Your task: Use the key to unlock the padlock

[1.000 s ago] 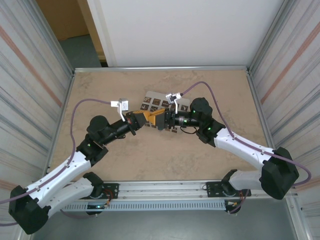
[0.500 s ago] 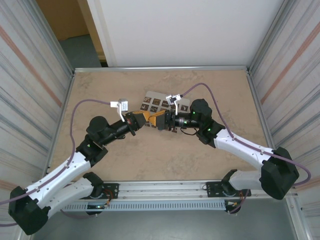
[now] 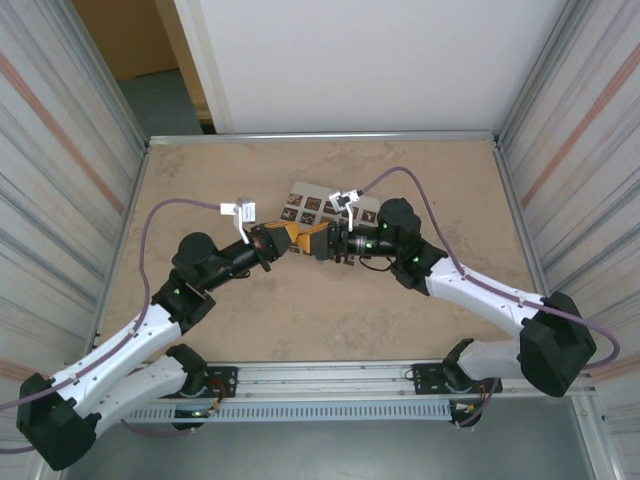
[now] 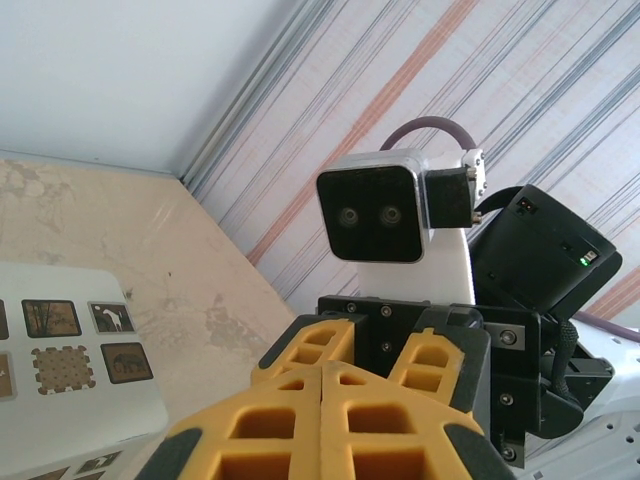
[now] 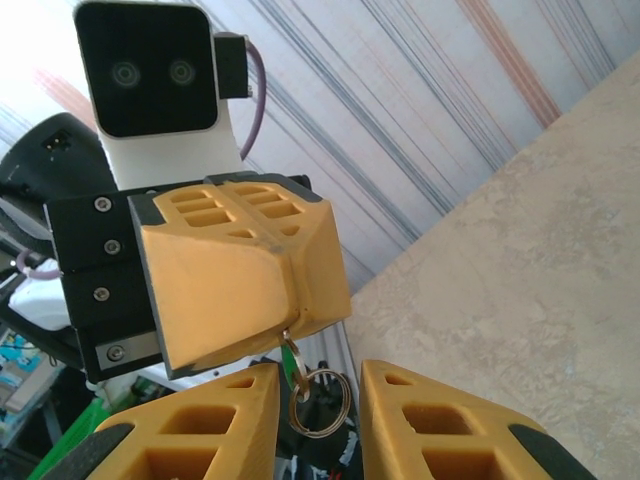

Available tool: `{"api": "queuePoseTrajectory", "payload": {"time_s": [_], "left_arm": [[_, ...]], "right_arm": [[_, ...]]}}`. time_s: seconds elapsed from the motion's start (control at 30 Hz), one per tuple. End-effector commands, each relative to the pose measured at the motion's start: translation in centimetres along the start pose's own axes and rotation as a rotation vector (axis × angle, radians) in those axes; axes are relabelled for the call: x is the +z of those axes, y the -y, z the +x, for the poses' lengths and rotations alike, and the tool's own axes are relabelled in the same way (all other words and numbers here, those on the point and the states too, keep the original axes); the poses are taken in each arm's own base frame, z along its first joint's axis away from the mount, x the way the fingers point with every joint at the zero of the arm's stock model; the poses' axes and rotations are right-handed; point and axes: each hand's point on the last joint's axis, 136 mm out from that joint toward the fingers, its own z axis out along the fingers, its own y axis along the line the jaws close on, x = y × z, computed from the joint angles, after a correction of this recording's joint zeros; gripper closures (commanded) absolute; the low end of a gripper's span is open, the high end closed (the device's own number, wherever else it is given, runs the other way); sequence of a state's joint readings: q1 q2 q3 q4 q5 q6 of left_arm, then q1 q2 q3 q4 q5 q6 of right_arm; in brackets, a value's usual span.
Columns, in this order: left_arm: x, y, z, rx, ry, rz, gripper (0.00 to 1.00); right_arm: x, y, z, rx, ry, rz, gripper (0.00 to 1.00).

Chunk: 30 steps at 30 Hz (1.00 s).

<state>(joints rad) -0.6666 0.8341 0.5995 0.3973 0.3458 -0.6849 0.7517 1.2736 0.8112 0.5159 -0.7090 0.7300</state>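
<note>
My left gripper (image 3: 293, 238) and right gripper (image 3: 318, 241) meet tip to tip above the middle of the table. In the right wrist view the left gripper's yellow fingers (image 5: 240, 280) are pressed together on the key (image 5: 291, 350), whose green head and metal ring (image 5: 340, 400) hang out below their tip. My right gripper (image 5: 320, 375) stands open, one finger on each side of the ring, touching neither it nor the key. From the left wrist, the left gripper (image 4: 322, 368) shows no gap between its fingers. The padlock is hidden.
A grey card with small animal pictures (image 3: 305, 203) lies flat on the table just behind the two grippers and also appears at the left as the card (image 4: 60, 350). Striped metal walls (image 3: 70, 150) fence the table on both sides.
The right gripper's jaws have narrowed around the hanging key ring, and the right arm has stayed in place. The left arm has held still.
</note>
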Motion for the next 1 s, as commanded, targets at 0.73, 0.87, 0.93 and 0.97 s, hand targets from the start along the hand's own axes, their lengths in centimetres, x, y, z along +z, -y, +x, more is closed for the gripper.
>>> {"api": "queuePoseTrajectory", "payload": {"time_s": [0.73, 0.87, 0.93, 0.97], "left_arm": [[-0.9, 0.8, -0.7, 0.072, -0.018, -0.016, 0.56], [-1.9, -0.5, -0.6, 0.097, -0.031, -0.114, 0.39], [-2.5, -1.5, -0.2, 0.104, -0.042, -0.173, 0.36], [-2.9, -2.0, 0.1, 0.105, -0.05, -0.205, 0.34]], "right_arm": [[-0.9, 1.8, 0.1, 0.019, -0.011, 0.094, 1.0], [-2.5, 4.0, 0.6, 0.038, -0.023, 0.191, 1.0], [-3.4, 5.3, 1.0, 0.047, -0.031, 0.243, 1.0], [-3.8, 6.0, 1.2, 0.053, -0.035, 0.268, 1.0]]}}
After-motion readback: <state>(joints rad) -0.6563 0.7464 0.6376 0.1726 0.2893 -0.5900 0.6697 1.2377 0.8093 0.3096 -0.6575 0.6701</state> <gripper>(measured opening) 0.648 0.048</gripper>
